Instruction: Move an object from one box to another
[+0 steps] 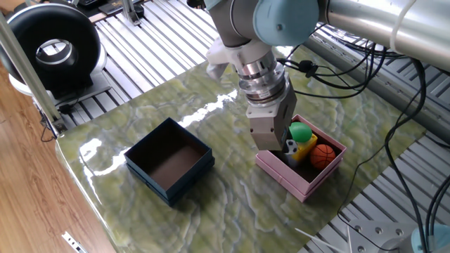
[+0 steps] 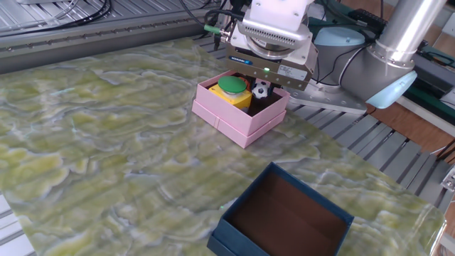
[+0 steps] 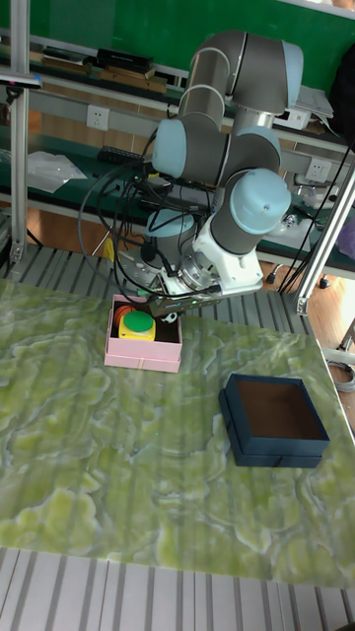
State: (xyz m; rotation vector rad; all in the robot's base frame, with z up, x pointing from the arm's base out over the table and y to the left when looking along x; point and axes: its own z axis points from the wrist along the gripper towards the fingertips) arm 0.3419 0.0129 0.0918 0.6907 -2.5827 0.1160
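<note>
Square navy-blue box (image 1: 169, 161) looks empty; gripper (image 1: 289, 146) hangs over the pale pink box (image 2: 242, 107), little black-and-white ball (image 2: 261, 89) pinched between its fingers; basically only the release seems left.

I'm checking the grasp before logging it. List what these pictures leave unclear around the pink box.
- End effector tips: its own body covers them in most views; open or shut is unclear.
- Small black-and-white ball: too small to tell whether it is gripped.
- Pink box floor: toys and the end effector cover it.
</note>
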